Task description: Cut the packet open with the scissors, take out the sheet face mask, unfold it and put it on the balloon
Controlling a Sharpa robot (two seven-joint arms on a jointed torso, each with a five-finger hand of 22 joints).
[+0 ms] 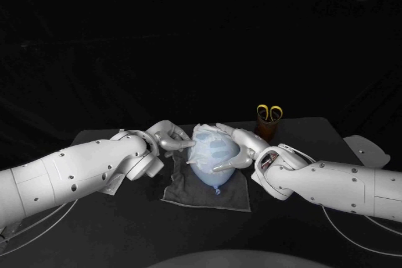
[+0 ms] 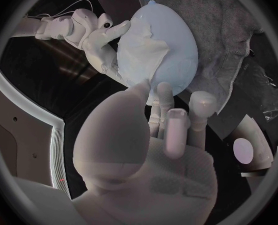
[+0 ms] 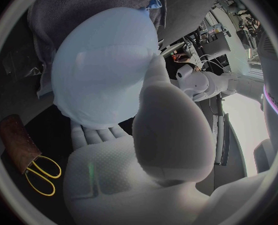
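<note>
- In the head view, the pale blue rubber balloon (image 1: 216, 160) lies on a dark grey cloth (image 1: 197, 195) at mid-table, between both hands, with the white sheet face mask (image 1: 201, 143) draped over it.
- The right wrist view adds that the right hand (image 3: 145, 150) cradles the balloon, fingers beneath and thumb on its side.
- In the left wrist view, the left hand (image 2: 167, 135) has its fingertips at the mask's edge; I cannot tell whether they grasp it.
- The yellow-handled scissors (image 1: 269, 112) stand in a brown holder (image 1: 266, 129) near the table's far right edge, apart from the hands.

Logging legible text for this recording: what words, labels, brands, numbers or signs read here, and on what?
None can be read.
The pale blue balloon, white sheet mask, grey cloth, brown holder and yellow-handled scissors show no lettering.
The crinkled clear plastic beside the cloth is too blurred to tell.
</note>
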